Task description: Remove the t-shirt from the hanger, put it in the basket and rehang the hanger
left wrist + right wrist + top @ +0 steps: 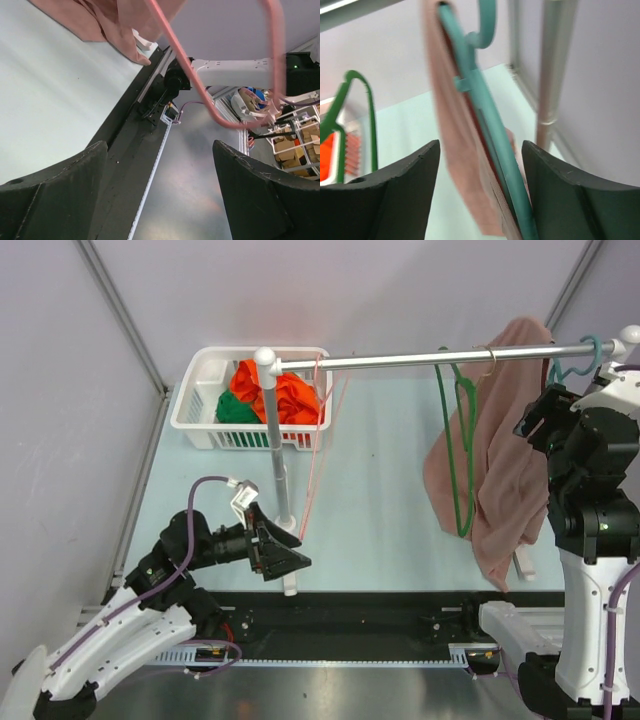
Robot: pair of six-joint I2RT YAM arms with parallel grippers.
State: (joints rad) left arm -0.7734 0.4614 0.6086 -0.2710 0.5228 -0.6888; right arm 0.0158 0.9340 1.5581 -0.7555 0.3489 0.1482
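A pink t-shirt point(500, 450) hangs on a teal hanger point(578, 358) at the right end of the metal rail point(400, 361). My right gripper point(535, 425) is raised beside it. In the right wrist view the t-shirt point(455, 150) and the teal hanger point(492, 130) run down between the fingers of the right gripper point(481, 150). Its jaws stand apart, and the hanger lies close to the right finger. My left gripper point(285, 560) sits low by the rack's post, open, with nothing between its fingers point(60, 190).
An empty green hanger point(456, 440) hangs left of the shirt. A thin pink hanger point(318, 440) hangs near the post point(275, 440). A white basket point(195, 405) with orange and green clothes stands at the back left. The black rail point(400, 625) runs along the near edge.
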